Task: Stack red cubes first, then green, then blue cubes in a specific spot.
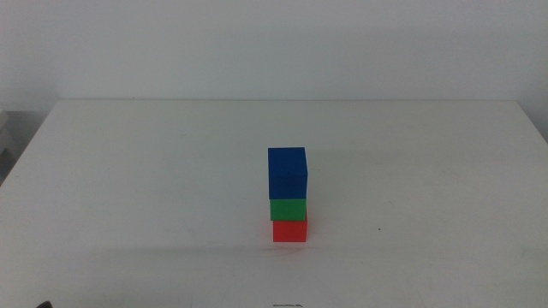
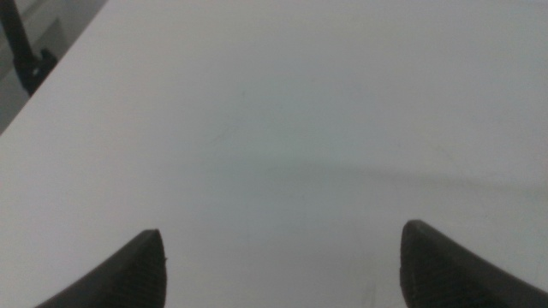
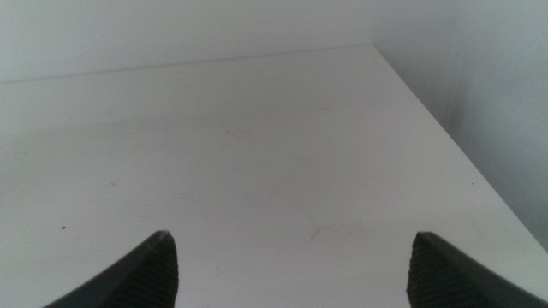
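Observation:
Near the middle of the white table a three-cube stack stands upright in the middle view: the red cube (image 1: 290, 231) at the bottom, the green cube (image 1: 288, 210) on it, the blue cube (image 1: 287, 174) on top. Neither arm reaches into that view. In the left wrist view my left gripper (image 2: 281, 265) is open over bare tabletop with nothing between its jaws. My right gripper (image 3: 293, 269) is also open and empty, above bare table near an edge. Neither wrist view shows any cube.
The table's far edge (image 1: 282, 101) meets a pale wall. In the right wrist view the table edge (image 3: 437, 120) runs close by. A dark stand (image 2: 26, 51) shows beyond the table edge in the left wrist view.

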Controlling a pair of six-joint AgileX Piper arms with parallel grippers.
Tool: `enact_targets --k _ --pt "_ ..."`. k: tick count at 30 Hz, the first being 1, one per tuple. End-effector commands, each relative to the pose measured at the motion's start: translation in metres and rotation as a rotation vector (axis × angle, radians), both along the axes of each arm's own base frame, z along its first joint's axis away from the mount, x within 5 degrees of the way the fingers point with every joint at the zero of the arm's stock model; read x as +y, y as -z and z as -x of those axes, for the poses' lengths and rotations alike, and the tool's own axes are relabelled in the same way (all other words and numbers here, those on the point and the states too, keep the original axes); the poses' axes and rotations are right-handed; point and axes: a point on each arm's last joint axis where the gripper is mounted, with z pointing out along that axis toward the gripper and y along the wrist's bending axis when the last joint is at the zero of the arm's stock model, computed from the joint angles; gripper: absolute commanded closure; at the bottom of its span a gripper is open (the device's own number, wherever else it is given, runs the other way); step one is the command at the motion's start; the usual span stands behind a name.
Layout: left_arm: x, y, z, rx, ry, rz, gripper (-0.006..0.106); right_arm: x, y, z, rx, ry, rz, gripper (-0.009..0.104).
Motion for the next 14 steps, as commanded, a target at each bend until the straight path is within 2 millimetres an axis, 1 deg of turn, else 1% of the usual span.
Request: enact_targets --k 1,7,14 --pt "-0.0008 -0.0091 -0.0014 -0.106 0.003 0.022 0.007 0.0005 -0.0133 0.0004 -0.114 -0.009 0.028 0.009" --pt "-0.0013 -0.0106 -0.0036 -0.169 0.008 0.024 0.007 0.0005 -0.0133 0.0004 -0.114 -0.009 0.028 0.009" --pt "-0.0014 -0.011 -0.0037 -0.172 0.009 0.024 0.007 0.0005 -0.013 0.0004 -0.112 -0.008 0.028 0.009"
